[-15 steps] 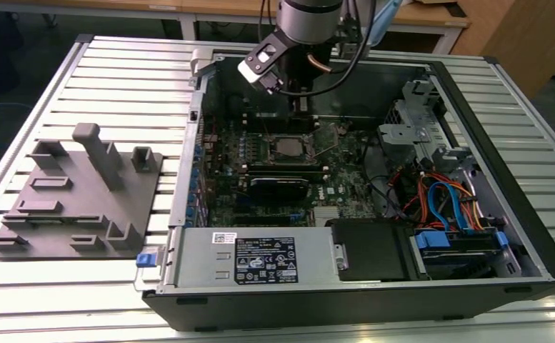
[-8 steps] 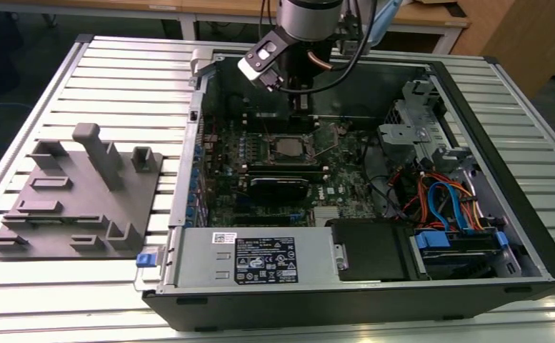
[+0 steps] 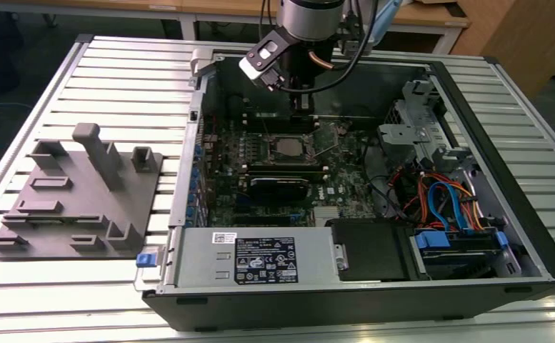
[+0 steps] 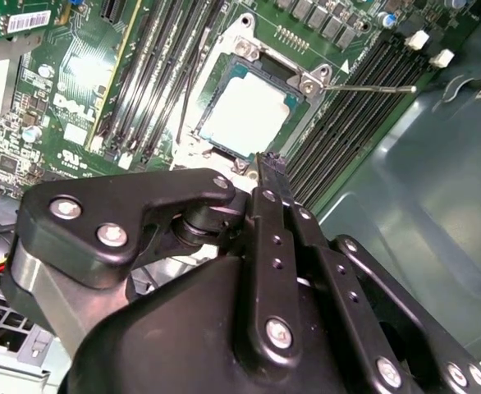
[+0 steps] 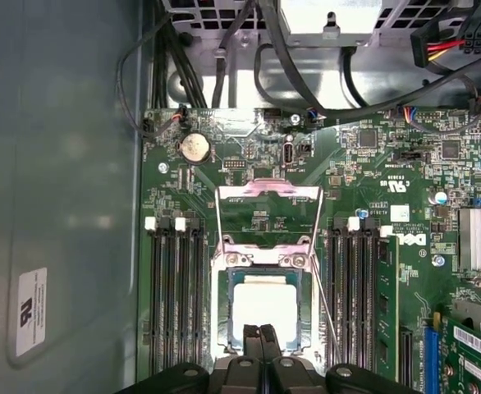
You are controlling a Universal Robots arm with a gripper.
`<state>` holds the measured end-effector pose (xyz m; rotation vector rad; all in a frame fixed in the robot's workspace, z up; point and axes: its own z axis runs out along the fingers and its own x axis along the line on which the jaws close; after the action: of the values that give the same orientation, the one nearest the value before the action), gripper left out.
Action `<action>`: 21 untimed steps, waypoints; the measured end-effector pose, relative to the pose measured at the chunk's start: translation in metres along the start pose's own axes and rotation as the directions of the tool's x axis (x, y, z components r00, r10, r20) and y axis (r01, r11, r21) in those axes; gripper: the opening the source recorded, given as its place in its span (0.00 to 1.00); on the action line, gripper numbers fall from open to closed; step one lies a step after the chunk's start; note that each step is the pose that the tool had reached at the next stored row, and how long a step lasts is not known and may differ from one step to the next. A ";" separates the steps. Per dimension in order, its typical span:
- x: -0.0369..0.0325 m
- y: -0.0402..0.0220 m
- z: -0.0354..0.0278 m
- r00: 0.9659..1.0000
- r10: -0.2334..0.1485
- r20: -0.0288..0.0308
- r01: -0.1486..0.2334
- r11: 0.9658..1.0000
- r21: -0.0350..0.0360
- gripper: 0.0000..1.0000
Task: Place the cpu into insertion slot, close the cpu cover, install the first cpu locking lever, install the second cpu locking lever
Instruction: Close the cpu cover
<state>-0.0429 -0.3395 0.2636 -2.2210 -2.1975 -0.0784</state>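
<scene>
End effector: your end effector (image 5: 258, 336) has its fingers pressed together and holds nothing; the tips are at the edge of the cpu.
Cpu: the cpu (image 5: 265, 305) lies flat inside the insertion slot (image 5: 222, 320).
Cpu cover: the cpu cover (image 5: 267, 190) stands open, tipped away from the slot.
Lever: one locking lever (image 5: 327, 308) is free beside the slot.
Risk: I think tips so near could scratch or shift the chip if you descend carelessly.
Arm: the arm (image 3: 306, 21) reaches steeply down into the computer case (image 3: 516, 214).

Print on the white label (image 5: 32, 312) is unreadable.
</scene>
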 end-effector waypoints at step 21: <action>0.0001 0.0093 0.0002 1.000 0.002 0.000 -0.002 1.000 0.000 0.11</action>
<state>-0.0336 -0.3394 0.2636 -2.2227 -2.1958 -0.0784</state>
